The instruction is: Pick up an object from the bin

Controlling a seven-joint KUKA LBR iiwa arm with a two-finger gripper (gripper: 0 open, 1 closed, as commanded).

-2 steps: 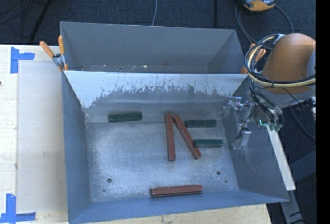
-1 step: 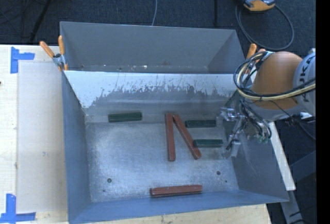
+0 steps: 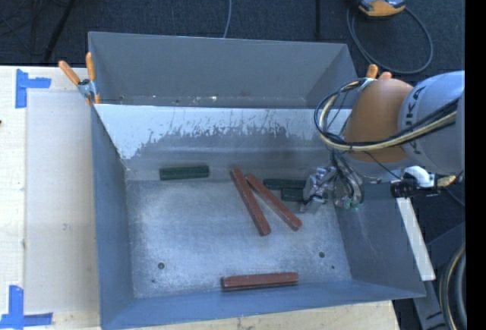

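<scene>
Jaws, apart or together I cannot tell, hang low at the bin's (image 3: 220, 86) right side, just beside a dark green block (image 3: 282, 186) near two brown sticks (image 3: 250, 202).

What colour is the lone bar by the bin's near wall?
That bar is reddish brown; camera view shows it best.
</scene>
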